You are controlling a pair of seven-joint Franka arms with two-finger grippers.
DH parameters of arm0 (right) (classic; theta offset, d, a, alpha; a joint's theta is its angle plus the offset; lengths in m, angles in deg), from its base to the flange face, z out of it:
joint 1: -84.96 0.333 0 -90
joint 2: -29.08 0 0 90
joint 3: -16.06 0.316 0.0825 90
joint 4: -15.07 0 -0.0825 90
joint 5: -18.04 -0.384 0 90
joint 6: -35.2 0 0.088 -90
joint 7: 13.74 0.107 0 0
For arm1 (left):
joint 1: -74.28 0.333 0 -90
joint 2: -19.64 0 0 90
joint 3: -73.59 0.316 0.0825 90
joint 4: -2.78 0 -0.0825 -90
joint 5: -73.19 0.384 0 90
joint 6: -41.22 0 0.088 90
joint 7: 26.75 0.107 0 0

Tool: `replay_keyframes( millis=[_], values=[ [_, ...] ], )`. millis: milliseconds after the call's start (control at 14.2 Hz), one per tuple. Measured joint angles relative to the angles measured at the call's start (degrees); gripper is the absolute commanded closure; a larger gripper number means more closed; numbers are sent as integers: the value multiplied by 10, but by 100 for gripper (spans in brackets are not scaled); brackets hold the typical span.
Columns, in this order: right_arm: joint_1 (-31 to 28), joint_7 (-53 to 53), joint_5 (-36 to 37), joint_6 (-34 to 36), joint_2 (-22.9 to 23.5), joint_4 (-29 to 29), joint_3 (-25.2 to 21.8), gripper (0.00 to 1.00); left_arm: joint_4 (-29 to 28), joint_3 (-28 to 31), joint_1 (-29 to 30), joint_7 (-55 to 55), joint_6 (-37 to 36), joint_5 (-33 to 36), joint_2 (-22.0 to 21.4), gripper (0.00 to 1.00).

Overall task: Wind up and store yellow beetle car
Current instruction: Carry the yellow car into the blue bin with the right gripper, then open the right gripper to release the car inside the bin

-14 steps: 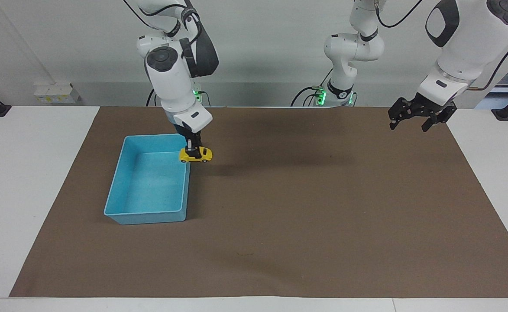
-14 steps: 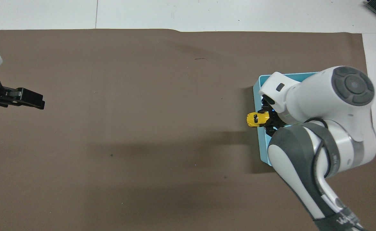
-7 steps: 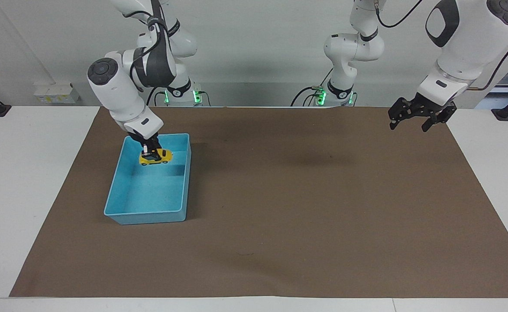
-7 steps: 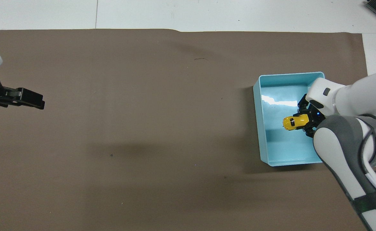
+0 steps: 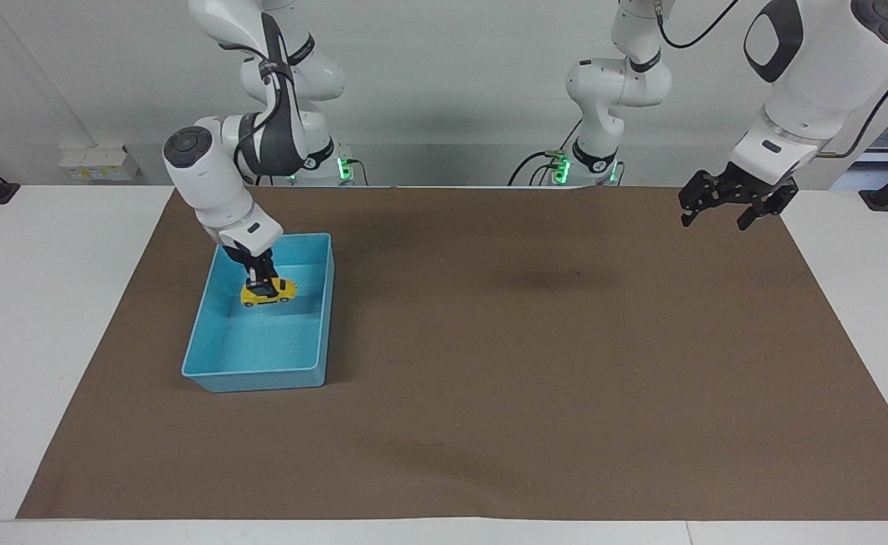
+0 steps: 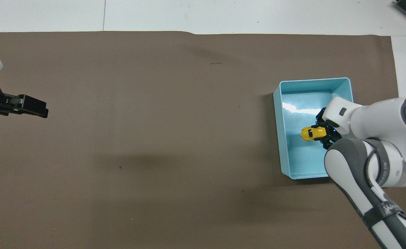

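The yellow beetle car (image 5: 268, 291) (image 6: 313, 133) hangs inside the light blue bin (image 5: 209, 325) (image 6: 278, 114), low over its floor. My right gripper (image 5: 263, 277) (image 6: 324, 134) reaches down into the bin from above and is shut on the car's roof. Whether the wheels touch the bin floor I cannot tell. My left gripper (image 5: 725, 213) (image 6: 33, 107) waits open in the air over the mat at the left arm's end of the table, holding nothing.
A brown mat (image 5: 534, 363) (image 6: 154, 138) covers most of the white table (image 5: 50, 318). The bin stands on the mat toward the right arm's end. A black ridged object lies at the table's far right corner.
The right gripper carried the car from above the bin's rim to over the bin, then lowered it inside. The left arm has not moved.
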Motion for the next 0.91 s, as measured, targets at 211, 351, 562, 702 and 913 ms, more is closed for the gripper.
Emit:
replay_keyframes(
  millis=[211,351,562,702,913],
  values=[
    [0,-3,0,-41,15,-25,1,100,0,0,0,0,0,0,0,0],
    [0,-9,0,-56,23,-31,1,100,0,0,0,0,0,0,0,0],
    [-2,-9,0,-80,38,-40,0,91,0,0,0,0,0,0,0,0],
    [-2,-9,0,-82,45,-41,-1,0,0,0,0,0,0,0,0,0],
    [-1,9,0,-74,45,-39,1,0,0,0,0,0,0,0,0,0]
  ],
)
